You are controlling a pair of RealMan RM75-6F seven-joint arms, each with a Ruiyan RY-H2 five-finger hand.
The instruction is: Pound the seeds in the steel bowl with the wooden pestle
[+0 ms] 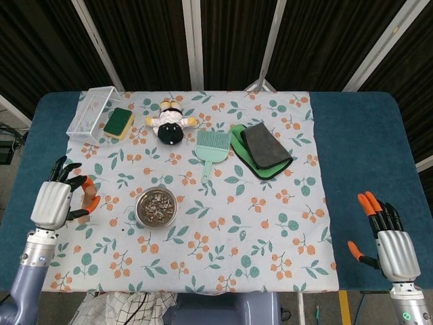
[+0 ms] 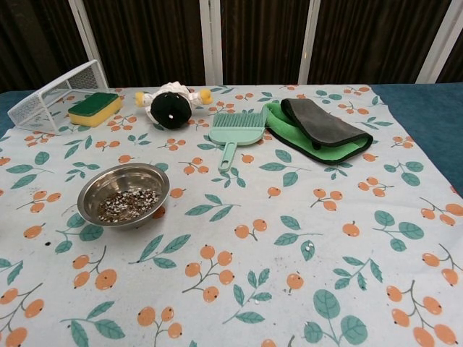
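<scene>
- Dark curtains hang behind your blue table (image 1: 358, 135), and a floral cloth (image 1: 223, 223) printed with orange berries covers most of it.
- Your left hand (image 1: 53, 202) is at the cloth's left edge in the head view, well left of the bowl; the chest view does not catch it.
- Its fingers (image 1: 62, 167) are curled around something brownish, with orange tips showing beside it. That may be the wooden pestle (image 1: 86, 191), but only a sliver shows, so you cannot be sure of the grip.
- Your right hand (image 1: 392, 249) hovers over the bare blue at the table's right front corner, fingers spread and holding nothing.
- Steel bowl (image 2: 124, 194) sits upright on the cloth's left half, with the seeds (image 2: 128, 204) heaped on its floor.
- Behind the bowl, a mint dustpan brush (image 2: 235, 132) lies with its handle toward you.
- Beside that brush to the right, a grey cloth (image 2: 322, 124) lies folded on a green one (image 2: 289, 141).
- At the back left, a wire basket (image 2: 54, 94) is tipped on its side, a green-and-yellow sponge (image 2: 95, 107) at its mouth, and a plush toy (image 2: 171, 103) just right of that.
</scene>
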